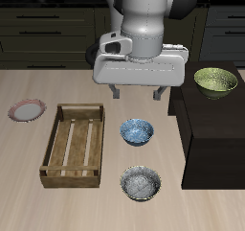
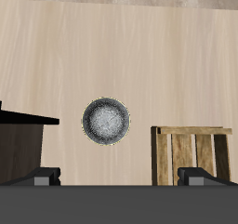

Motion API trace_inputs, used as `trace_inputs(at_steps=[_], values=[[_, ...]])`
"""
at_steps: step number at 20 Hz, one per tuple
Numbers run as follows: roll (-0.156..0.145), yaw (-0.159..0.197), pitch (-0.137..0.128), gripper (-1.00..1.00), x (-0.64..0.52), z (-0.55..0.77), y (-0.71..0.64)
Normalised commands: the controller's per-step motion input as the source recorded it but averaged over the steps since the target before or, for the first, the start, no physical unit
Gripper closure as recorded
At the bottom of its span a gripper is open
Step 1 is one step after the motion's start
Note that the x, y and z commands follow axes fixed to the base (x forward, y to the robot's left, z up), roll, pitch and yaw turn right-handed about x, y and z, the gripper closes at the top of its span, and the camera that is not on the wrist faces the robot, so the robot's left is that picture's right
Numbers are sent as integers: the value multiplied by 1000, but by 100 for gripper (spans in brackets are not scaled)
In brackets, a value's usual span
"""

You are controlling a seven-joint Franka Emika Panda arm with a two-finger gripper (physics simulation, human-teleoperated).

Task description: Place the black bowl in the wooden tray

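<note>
The black bowl point(image 1: 141, 183) has a dark rim and a grey-white speckled inside. It stands on the table near the front edge, beside the front end of the wooden tray point(image 1: 73, 144). The wrist view shows the bowl point(image 2: 105, 121) next to a corner of the tray point(image 2: 193, 155). My gripper point(image 1: 138, 91) is open and empty. It hangs well above the table, farther back than the bowl. Its fingertips point(image 2: 42, 177) show spread wide in the wrist view, with my gripper point(image 2: 121, 177) holding nothing.
A blue-patterned bowl point(image 1: 136, 131) stands between the gripper and the black bowl. A yellow-green bowl point(image 1: 216, 80) sits on a black box point(image 1: 211, 129); the box point(image 2: 23, 149) also shows in the wrist view. A small pink-rimmed plate point(image 1: 27, 110) lies beside the back end of the tray.
</note>
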Motion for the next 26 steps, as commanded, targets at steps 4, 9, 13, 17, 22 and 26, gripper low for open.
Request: trace_inputs(at_steps=[4, 9, 13, 17, 22, 26], values=[[35, 31, 21, -100, 242, 29, -22], [42, 30, 2, -100, 134, 38, 43], [40, 48, 7, -100, 149, -35, 63], [19, 6, 33, -100, 163, -148, 20], [10, 40, -29, -100, 133, 32, -43], [-35, -59, 20, -100, 92, 52, -146]])
